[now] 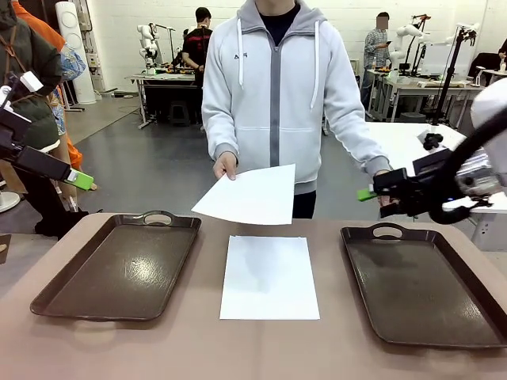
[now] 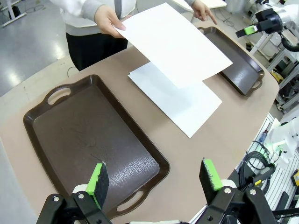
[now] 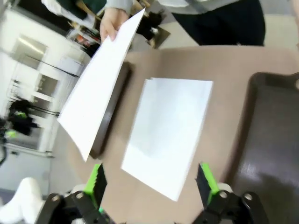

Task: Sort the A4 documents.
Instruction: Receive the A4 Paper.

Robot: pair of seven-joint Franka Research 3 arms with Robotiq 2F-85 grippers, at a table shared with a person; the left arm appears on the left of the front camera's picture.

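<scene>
A small stack of white A4 sheets [image 1: 269,277] lies flat on the table between the two trays; it also shows as the lower sheets [image 2: 187,105] and the flat sheets [image 3: 168,133] in the wrist views. The person's hand [image 1: 225,165] holds another A4 sheet [image 1: 247,195] in the air above the far edge of the stack, seen again as the raised sheet [image 2: 173,44] and tilted sheet [image 3: 100,84]. My left gripper [image 2: 154,177] is open and empty, high off the table's left side [image 1: 77,180]. My right gripper [image 3: 150,179] is open and empty too, hovering at the far right [image 1: 366,194].
Two dark brown handled trays sit on the table: the left tray [image 1: 119,265] and the right tray [image 1: 420,285], both with nothing in them. The person stands at the far edge, their other hand [image 2: 202,8] by the right tray.
</scene>
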